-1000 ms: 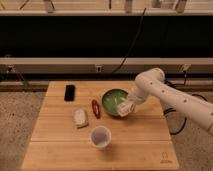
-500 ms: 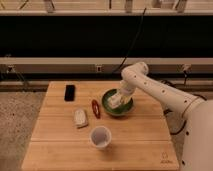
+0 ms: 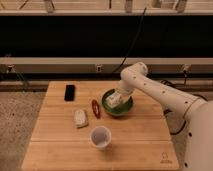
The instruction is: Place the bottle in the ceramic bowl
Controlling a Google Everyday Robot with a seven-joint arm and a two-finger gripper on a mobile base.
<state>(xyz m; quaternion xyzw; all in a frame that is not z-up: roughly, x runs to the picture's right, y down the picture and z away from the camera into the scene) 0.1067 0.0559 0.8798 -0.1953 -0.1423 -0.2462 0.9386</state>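
The glossy green ceramic bowl sits near the middle of the wooden table. My gripper hangs right over the bowl, reaching in from the right on the white arm. No bottle shows at the gripper. The gripper covers part of the bowl's inside.
A translucent white cup stands in front of the bowl. A whitish block and a red object lie to the bowl's left. A black phone lies at the back left. A dark wall with rails runs behind the table.
The arm has swung left and its elbow has risen. The gripper has moved from the bowl's right side to over its middle and opened.
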